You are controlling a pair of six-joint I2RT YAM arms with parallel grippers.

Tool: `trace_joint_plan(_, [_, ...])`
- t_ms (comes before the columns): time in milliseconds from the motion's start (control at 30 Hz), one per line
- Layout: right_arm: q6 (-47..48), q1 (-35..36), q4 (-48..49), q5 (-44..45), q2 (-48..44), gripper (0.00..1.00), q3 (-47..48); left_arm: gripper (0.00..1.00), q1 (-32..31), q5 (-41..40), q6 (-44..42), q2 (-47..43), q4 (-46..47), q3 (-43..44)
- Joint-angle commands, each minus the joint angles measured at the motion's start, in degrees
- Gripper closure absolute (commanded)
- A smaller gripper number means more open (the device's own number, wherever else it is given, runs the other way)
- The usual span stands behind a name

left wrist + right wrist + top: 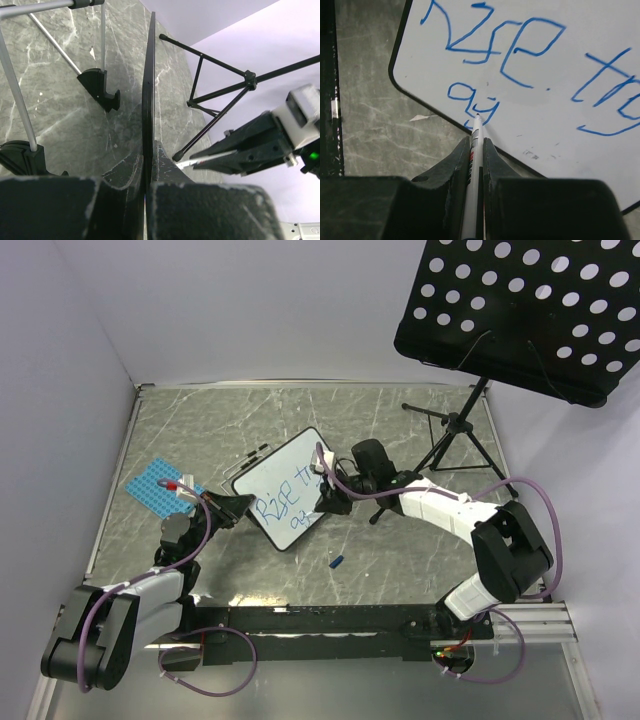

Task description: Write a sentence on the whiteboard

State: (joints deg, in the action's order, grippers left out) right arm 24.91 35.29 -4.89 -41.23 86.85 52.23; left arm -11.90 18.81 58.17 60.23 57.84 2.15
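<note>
Top view high, looking down; wrist views close-up, low; all three share whiteboard (283, 490)

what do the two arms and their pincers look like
Both the left arm and right arm have bulky black joints with white link shells, and a purple cable loops along each. The left pincer and right pincer have thick black fingers, scuffed with pale flecks along their edges. A small green light glows by the right wrist.

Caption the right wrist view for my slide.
Right gripper clamps a marker, tip on the whiteboard, the blue sentence partway into its second line.
</note>
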Motion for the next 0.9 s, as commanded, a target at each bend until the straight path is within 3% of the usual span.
trace_joint_plan(0, [-1.5,-0.7,3.3,-1.0,-3.4,1.0,3.4,0.99,-0.6,1.7,0.4,-0.5,6.0,-4.3])
trace_joint_plan(867, [-2.6,0.5,3.6,-0.5,2.1,1.0,5.3,0.99,-0.7,1.6,0.5,-0.6,6.1,-4.5])
